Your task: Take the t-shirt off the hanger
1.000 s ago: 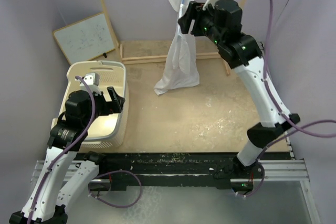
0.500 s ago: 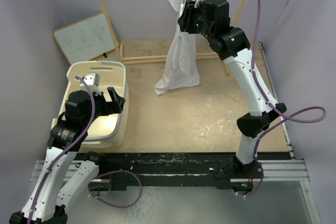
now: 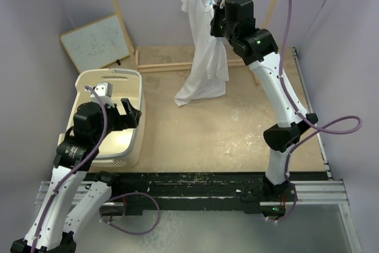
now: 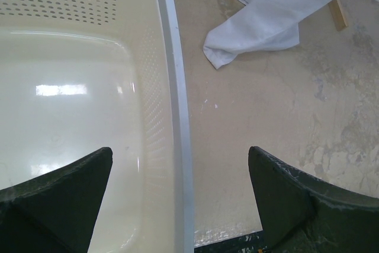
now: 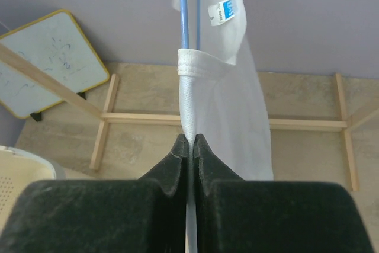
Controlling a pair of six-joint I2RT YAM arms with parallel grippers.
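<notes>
The white t-shirt (image 3: 204,57) hangs at the back of the table, and its lower end trails on the tabletop. In the right wrist view its ribbed neckline (image 5: 189,81) runs down along the light-blue wire hanger (image 5: 184,10), with a small blue label (image 5: 223,11) beside it. My right gripper (image 5: 190,140) is shut on that neckline just below the hanger wire. It is raised high at the shirt's top (image 3: 214,21). My left gripper (image 4: 180,199) is open, hovering over the basket's right rim, far from the shirt. The shirt's hem (image 4: 266,22) shows at the top of the left wrist view.
A cream plastic laundry basket (image 3: 137,81) stands at the left under my left arm. A small whiteboard (image 3: 98,42) leans on the back-left wall. The wooden rack's base bars (image 3: 166,63) and slanted pole (image 3: 117,10) stand behind the shirt.
My right gripper has closed onto the shirt's neckline and shifted slightly down. The shirt's upper part has spread and risen. The left arm has not moved.
</notes>
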